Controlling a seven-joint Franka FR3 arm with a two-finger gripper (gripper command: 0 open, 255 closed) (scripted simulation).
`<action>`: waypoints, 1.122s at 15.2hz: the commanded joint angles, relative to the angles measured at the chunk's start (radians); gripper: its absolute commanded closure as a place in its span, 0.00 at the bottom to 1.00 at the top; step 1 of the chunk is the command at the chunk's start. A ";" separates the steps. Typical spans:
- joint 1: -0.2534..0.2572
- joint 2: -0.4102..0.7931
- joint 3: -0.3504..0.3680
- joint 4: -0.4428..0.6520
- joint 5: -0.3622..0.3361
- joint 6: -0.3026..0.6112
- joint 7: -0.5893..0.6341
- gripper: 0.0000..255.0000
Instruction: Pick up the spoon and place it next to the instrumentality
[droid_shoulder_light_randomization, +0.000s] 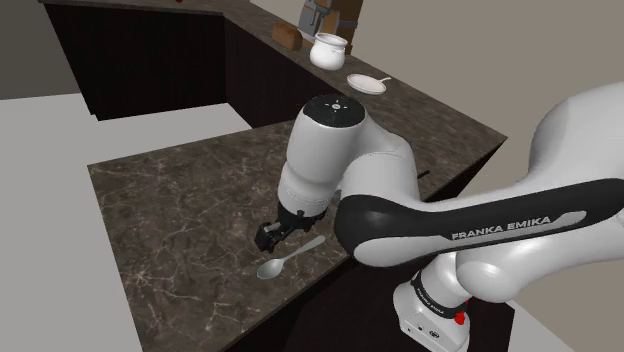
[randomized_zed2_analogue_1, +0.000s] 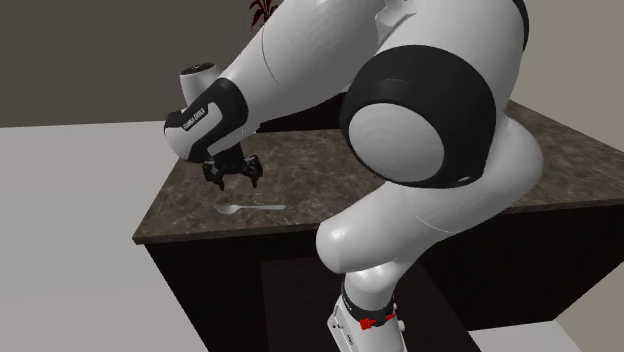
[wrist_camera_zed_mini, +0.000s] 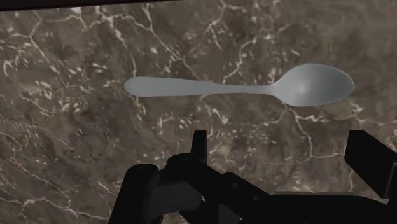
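Note:
A pale grey spoon (droid_shoulder_light_randomization: 290, 260) lies flat on the dark marble counter (droid_shoulder_light_randomization: 170, 220), close to the edge nearest the stand. From the second exterior view the spoon (randomized_zed2_analogue_1: 250, 208) rests just inside the counter's front edge. My black gripper (droid_shoulder_light_randomization: 270, 238) hovers a little above the spoon, not touching it, and its fingers point down (randomized_zed2_analogue_1: 232, 172). In the wrist view the spoon (wrist_camera_zed_mini: 242, 88) lies crosswise just beyond the fingertips (wrist_camera_zed_mini: 199, 143), bowl toward the right-hand finger. The gripper (wrist_camera_zed_mini: 280, 153) is open with nothing between its fingers.
On the far counter stand a white lidded pot (droid_shoulder_light_randomization: 328, 50), a white plate (droid_shoulder_light_randomization: 367, 84) and a brown loaf-like object (droid_shoulder_light_randomization: 288, 36). A gap with dark cabinet fronts lies between the two counters at the left, but they join at the right. The stand (droid_shoulder_light_randomization: 430, 315) sits beside the counter's edge.

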 joint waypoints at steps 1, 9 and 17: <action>-0.020 0.062 0.056 0.014 -0.023 0.061 0.060 0.00; -0.093 0.218 0.166 0.022 -0.132 0.204 0.188 0.00; -0.114 0.254 0.183 0.012 -0.168 0.243 0.214 0.00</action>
